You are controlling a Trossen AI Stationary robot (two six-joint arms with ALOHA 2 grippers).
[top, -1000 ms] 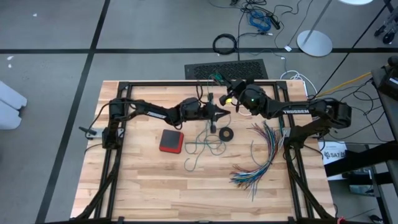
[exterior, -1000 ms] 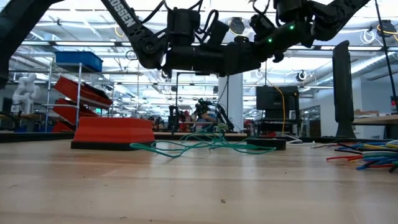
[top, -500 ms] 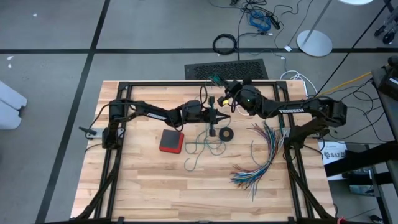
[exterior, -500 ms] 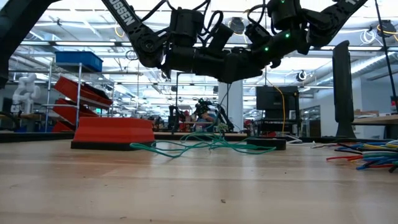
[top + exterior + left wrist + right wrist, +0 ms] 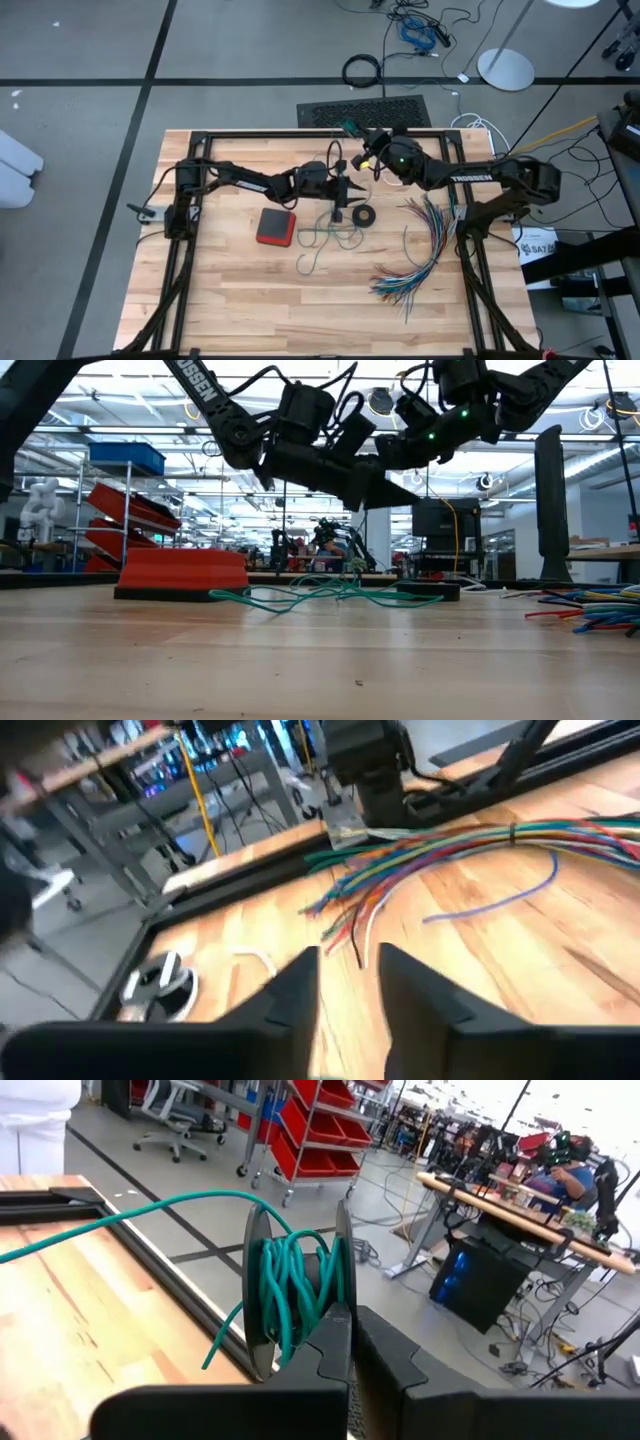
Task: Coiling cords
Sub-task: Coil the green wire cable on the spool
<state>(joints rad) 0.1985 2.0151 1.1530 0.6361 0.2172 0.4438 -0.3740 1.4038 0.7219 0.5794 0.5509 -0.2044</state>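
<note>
- right gripper (image 5: pixel 345 1342) clamped on a spool wound with thin teal-green cord (image 5: pixel 293 1287), up by the wooden table's (image 5: pixel 230 300) far edge
- left gripper (image 5: pixel 345 982) parted, empty, mid-table
- risk: loose cord tail (image 5: pixel 325 235) snags, wraps slip off

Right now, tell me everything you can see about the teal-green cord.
The teal-green cord is thin, flexible and plastic-looking. Part of it is wound in several turns around a small spool gripped by the right hand, raised above the table's far middle. One strand runs off from the spool, back in over the table top. The rest lies in loose, tangled loops flat on the wooden table, between the red block and the black ring, below the left hand.
</note>
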